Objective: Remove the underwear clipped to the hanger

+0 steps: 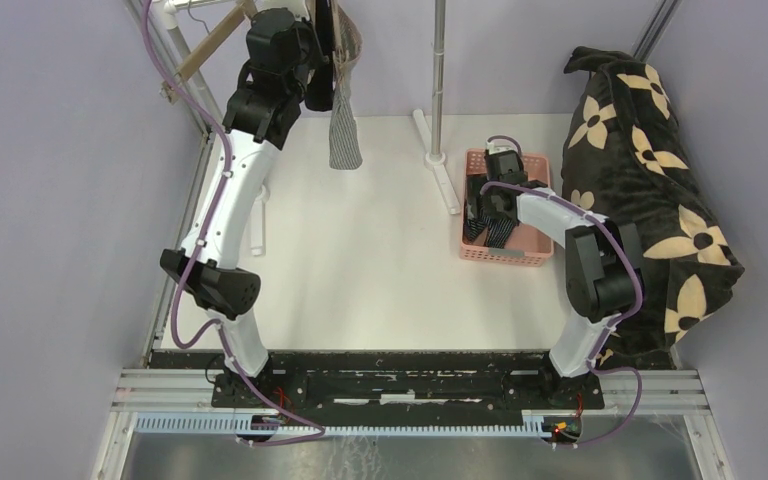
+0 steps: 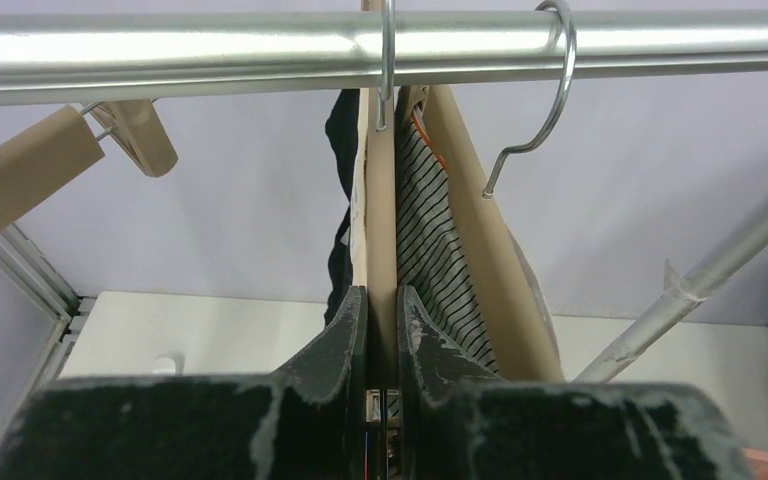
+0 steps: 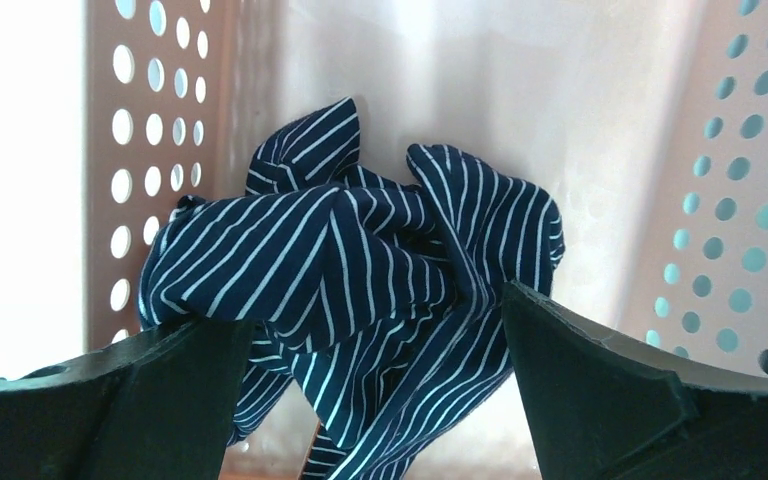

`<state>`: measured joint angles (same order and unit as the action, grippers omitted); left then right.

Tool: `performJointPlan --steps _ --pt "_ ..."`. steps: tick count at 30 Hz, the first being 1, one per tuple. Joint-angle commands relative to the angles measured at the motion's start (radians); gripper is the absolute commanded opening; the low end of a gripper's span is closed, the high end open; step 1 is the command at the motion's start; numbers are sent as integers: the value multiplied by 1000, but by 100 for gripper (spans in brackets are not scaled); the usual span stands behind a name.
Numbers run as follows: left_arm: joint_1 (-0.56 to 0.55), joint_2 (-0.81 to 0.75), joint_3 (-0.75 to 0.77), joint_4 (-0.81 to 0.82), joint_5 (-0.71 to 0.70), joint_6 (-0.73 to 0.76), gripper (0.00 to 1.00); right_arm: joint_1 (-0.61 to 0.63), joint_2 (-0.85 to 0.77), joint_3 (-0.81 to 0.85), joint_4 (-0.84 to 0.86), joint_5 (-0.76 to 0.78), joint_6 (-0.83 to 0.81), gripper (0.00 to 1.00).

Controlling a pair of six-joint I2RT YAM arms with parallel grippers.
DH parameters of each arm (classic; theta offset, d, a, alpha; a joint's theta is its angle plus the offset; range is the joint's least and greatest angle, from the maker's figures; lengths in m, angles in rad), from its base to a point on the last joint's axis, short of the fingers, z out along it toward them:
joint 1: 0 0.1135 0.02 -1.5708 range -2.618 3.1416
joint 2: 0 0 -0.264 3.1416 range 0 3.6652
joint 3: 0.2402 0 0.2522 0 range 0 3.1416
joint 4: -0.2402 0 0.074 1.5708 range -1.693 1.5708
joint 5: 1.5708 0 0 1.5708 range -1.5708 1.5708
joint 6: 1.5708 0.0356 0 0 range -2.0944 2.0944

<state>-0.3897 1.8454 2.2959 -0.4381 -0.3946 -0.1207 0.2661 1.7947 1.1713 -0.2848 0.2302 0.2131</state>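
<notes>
Left gripper (image 2: 381, 295): jaws were pinched almost shut on the tan wooden hanger (image 2: 380, 215) under the rail (image 2: 210, 45).
Right gripper (image 3: 375, 330): jaws stood wide apart, gripping nothing.
Navy striped underwear (image 3: 340, 255): lay crumpled in the pink basket (image 3: 160, 150), between the right jaws.
Black underwear (image 2: 340, 140), grey-and-white striped underwear (image 2: 430, 240): hung either side of the hanger.

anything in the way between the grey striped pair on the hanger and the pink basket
Yes: the rack's upright pole and its white foot stand between the grey striped pair and the pink basket. The right gripper also hangs open inside the basket, over the navy striped pair.
</notes>
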Motion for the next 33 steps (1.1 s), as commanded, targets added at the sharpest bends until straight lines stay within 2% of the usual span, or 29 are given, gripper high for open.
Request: performJointPlan --steps 1,11,17,23,33 --pt "-4 -109 -13 113 -28 65 3 0 -84 11 40 64 -10 100" --pt "-4 -244 -134 142 38 54 3 0 -265 -17 52 241 -22 100" --pt "-4 -311 -182 133 86 40 3 -1 -384 -20 58 230 -34 100" --pt "-4 -379 -241 109 66 70 3 -1 -454 -28 58 214 -36 100" --pt "-3 -432 -347 66 38 86 3 0 -502 -48 65 175 -33 100"
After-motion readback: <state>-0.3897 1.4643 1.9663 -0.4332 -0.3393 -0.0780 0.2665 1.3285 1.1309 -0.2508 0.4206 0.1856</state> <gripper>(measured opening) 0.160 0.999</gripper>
